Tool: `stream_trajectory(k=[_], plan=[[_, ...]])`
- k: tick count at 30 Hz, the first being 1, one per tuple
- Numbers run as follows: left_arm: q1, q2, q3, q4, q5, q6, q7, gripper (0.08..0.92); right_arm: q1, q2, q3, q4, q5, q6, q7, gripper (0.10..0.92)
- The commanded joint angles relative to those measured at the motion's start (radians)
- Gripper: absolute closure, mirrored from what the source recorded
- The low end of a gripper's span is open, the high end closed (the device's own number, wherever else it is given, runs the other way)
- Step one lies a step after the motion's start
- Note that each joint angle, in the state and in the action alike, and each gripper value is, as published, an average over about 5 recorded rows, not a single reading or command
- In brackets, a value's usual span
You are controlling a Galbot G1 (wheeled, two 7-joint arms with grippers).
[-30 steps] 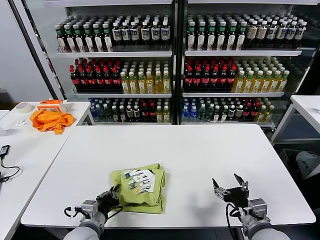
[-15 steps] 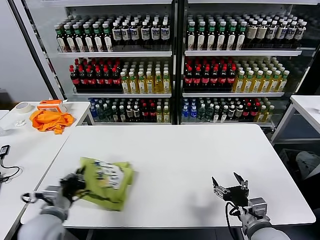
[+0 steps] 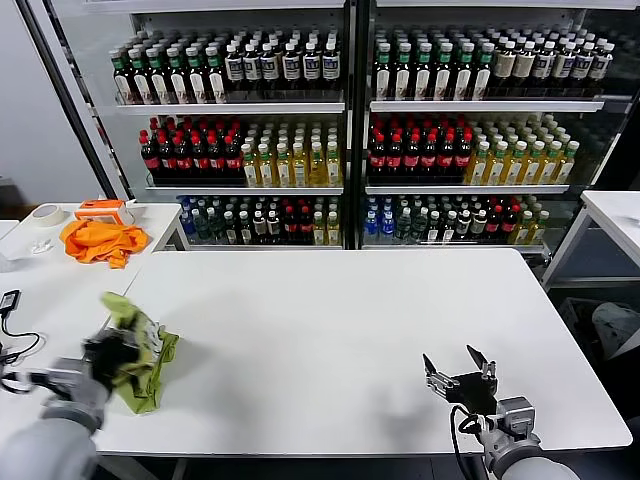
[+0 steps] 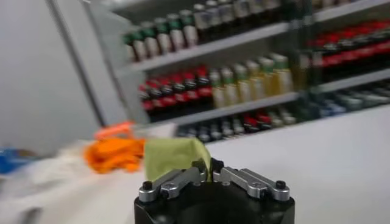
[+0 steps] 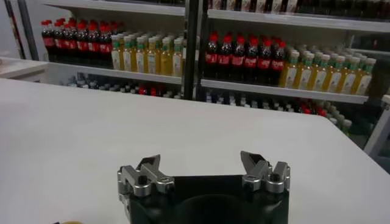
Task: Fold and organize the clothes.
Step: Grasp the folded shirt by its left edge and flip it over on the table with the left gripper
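white table (image 3: 330, 320), stocked bottle shelves (image 3: 340, 107)

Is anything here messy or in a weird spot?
Yes. The folded T-shirt hangs loosely at the white table's left edge, partly past it, pinched in the left tool. On the side table, an orange cloth lies crumpled. The right tool hovers open near the front right.

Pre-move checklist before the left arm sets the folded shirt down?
1. Left gripper shut on T-shirt: ok.
2. Shirt bundled, not trailing loose: no, it hangs loosely.
3. Shirt at the table's left edge, part past it; support underneath: cannot tell.
4. Orange cloth on the side table, apart from the shirt: ok.
5. Right gripper open, empty, parked at the near right of the table: ok.
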Motion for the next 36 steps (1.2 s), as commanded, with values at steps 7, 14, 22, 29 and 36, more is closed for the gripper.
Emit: stream_trajectory(k=[7,14,22,29,36], plan=[[-0.179,-0.297,0.587,0.097,0.228,-0.063,0.099,0.892,-0.041,-0.008,0.057,0.016,0.002,0.005,-0.001,0.203],[-0.218,-0.308,0.598,0.125,0.172,-0.026,0.064,0.892,-0.035,-0.003,0.05,0.013,0.001,0.005,-0.001,0.203],[-0.285,-0.35,0.603,0.167,0.028,0.006,-0.04,0.892,-0.026,-0.008,0.045,0.009,0.002,0.001,0.0,0.203],[-0.277,-0.353,0.617,0.17,-0.01,-0.014,-0.038,0.874,-0.007,-0.009,0.032,-0.001,0.003,-0.001,0.001,0.203],[-0.255,-0.245,0.509,0.117,0.025,-0.133,0.073,0.697,0.042,-0.015,0.01,-0.025,0.053,0.001,0.001,0.203]])
